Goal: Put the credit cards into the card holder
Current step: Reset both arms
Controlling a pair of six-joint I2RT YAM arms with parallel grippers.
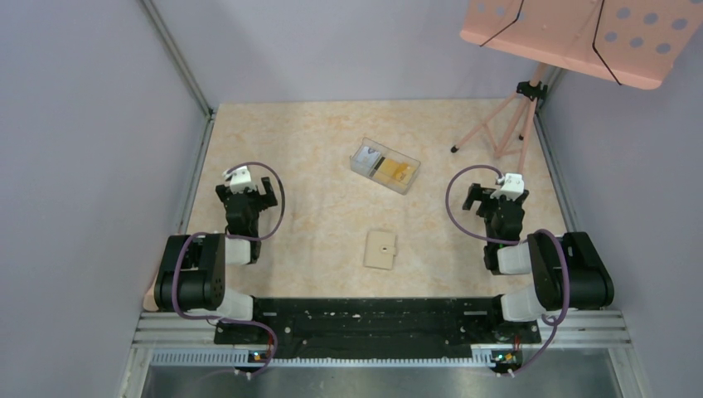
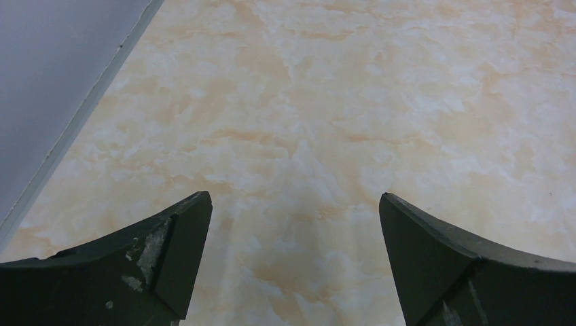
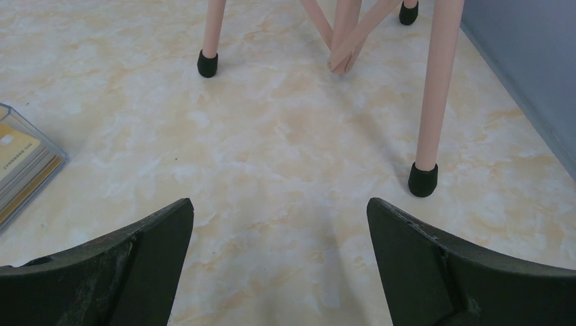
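Observation:
The beige-tan card holder (image 1: 380, 249) lies closed and flat near the front middle of the table, its snap dot up. The golden-yellow credit cards (image 1: 394, 171) lie in a stack inside a clear plastic box (image 1: 385, 165) behind it; their edge also shows in the right wrist view (image 3: 19, 163). My left gripper (image 1: 247, 187) is open and empty over bare table at the left; its view (image 2: 295, 204) shows only the marbled surface and a grey wall. My right gripper (image 1: 487, 196) is open and empty at the right, well apart from the box; its view (image 3: 280, 207) faces the stand's legs.
A pink music stand (image 1: 572, 31) overhangs the back right corner; its tripod legs (image 1: 497, 124) with black feet (image 3: 422, 180) stand on the table just ahead of my right gripper. Grey walls with metal rails (image 1: 195, 166) close in both sides.

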